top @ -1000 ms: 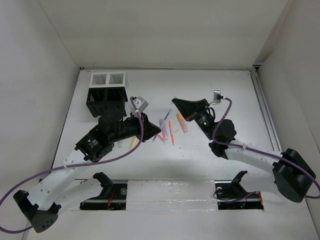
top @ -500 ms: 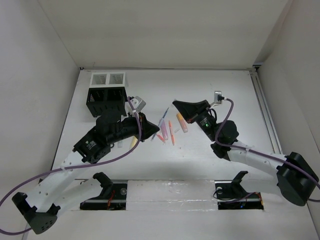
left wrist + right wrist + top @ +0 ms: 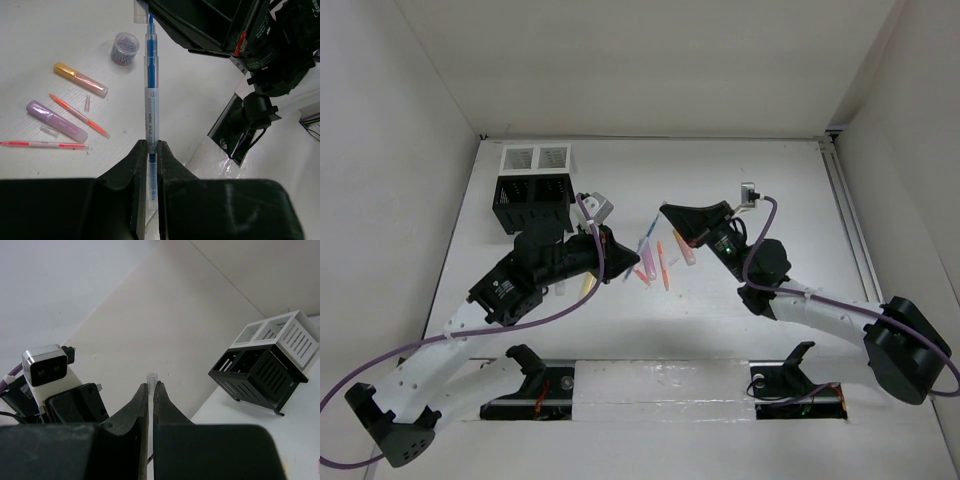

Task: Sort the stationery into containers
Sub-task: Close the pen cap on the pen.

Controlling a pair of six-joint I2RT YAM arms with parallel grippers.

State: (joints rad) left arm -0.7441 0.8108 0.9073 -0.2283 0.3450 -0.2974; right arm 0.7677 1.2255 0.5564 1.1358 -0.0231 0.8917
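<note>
Blue ink shows through the clear barrel of the pen (image 3: 151, 100) that my left gripper (image 3: 151, 145) clamps around its middle, out to the right of the black organiser (image 3: 533, 203). My right gripper (image 3: 150, 387) is pinched on a small clear cap (image 3: 150, 377), held just at that pen's tip. The white organiser (image 3: 537, 158) stands against the black organiser's far side. A purple marker (image 3: 56, 120), an orange marker (image 3: 80, 79) and thin red pens (image 3: 79, 115) lie loose on the table (image 3: 770, 180), also right of the black organiser.
</note>
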